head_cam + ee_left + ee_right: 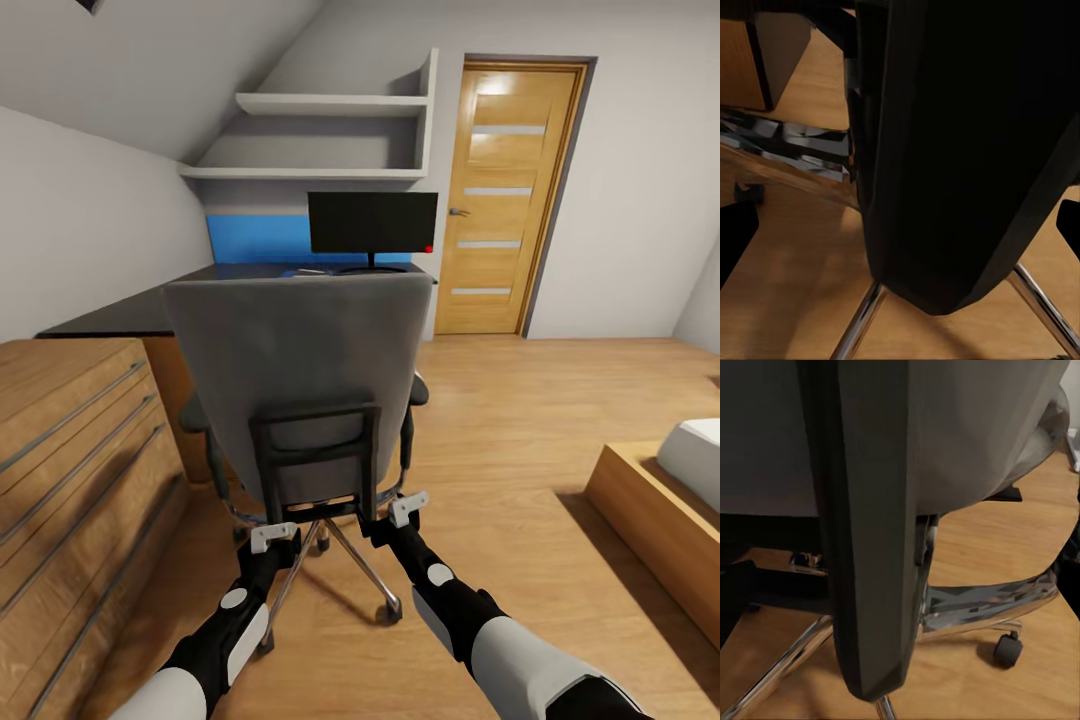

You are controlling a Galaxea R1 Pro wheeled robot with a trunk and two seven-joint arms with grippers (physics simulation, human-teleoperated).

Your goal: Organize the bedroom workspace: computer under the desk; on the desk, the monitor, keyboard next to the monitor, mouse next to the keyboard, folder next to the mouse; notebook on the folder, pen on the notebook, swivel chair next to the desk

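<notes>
At the far left we have the light wooden drawer unit (70,470), close beside our left arm. Our left claw (272,537) sits at the lower left of the black back frame (315,455) of the swivel chair (300,380); its wrist view shows dark fingertips (735,236) spread either side of a black upright, so we judge it open around the frame. Our right claw (408,509) is at the frame's lower right, equally near; we cannot tell whether it grips. The chair stands directly ahead, back toward us. Beyond it lies the black tabletop (150,310), with the monitor (372,222) standing on it. Pushing the chair straight ahead would soon run into the desk. The door (510,200) is at the far right, a bed (660,500) near right.
</notes>
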